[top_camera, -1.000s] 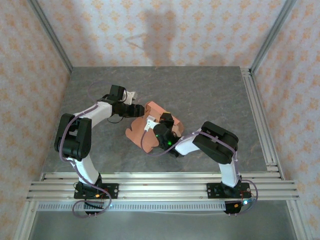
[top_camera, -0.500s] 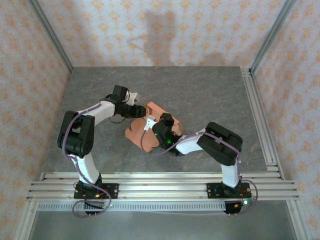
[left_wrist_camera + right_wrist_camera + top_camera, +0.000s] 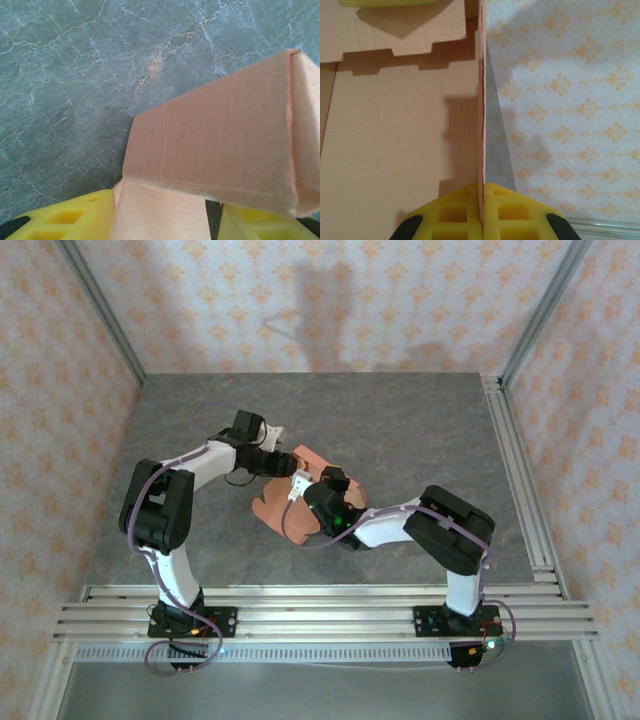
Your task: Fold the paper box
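The paper box (image 3: 278, 508) is a salmon-orange card cutout lying partly folded on the grey table, with one panel raised at its far end. My left gripper (image 3: 283, 462) reaches in from the left at that raised end. In the left wrist view a card panel (image 3: 215, 145) lies between its yellow fingers (image 3: 65, 220); the left finger touches the card and a dark gap shows at the right one. My right gripper (image 3: 318, 485) sits over the box's middle. Its yellow fingers (image 3: 455, 215) are shut on the edge of an upright flap (image 3: 481, 125), beside the notched flat panel (image 3: 395, 140).
The grey marbled table (image 3: 420, 430) is walled in by patterned wallpaper on three sides. Aluminium rails run along the right edge (image 3: 520, 480) and across the front (image 3: 320, 605) where the arm bases stand.
The left gripper has slid a little to the right, closer onto the box's raised end, and its jaws have narrowed. The right gripper keeps its hold; its elbow has drifted right.
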You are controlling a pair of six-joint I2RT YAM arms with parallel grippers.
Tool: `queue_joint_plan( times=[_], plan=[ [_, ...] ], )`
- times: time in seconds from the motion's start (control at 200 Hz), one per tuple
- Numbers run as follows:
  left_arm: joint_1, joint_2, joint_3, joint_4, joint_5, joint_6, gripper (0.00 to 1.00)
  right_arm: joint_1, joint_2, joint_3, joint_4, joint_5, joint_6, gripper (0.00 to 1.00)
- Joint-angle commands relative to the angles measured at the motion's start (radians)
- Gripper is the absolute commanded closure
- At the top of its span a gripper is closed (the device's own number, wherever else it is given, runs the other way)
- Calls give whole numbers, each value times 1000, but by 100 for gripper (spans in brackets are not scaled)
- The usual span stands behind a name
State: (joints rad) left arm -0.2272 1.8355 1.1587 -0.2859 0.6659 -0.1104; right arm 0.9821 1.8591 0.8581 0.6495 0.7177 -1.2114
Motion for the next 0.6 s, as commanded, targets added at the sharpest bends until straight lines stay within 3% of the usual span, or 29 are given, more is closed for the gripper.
queue_joint_plan(
  times=[0.0,0.375,0.425,0.566,0.596],
  plan=[
    [-7,-23,-15,58,-40,23,50,11,-29,19,-76,-44,50,100],
    [-21,-64,-77,171,-84,31,55,10,-60,42,-211,-109,167,100],
    [-23,-64,-77,171,-86,32,61,10,-56,44,-212,-108,166,100],
    [-42,-59,-71,168,-98,34,65,10,-51,48,-220,-103,164,100],
    [-46,-57,-70,166,-102,36,71,11,-50,50,-220,-100,164,100]
  ],
)
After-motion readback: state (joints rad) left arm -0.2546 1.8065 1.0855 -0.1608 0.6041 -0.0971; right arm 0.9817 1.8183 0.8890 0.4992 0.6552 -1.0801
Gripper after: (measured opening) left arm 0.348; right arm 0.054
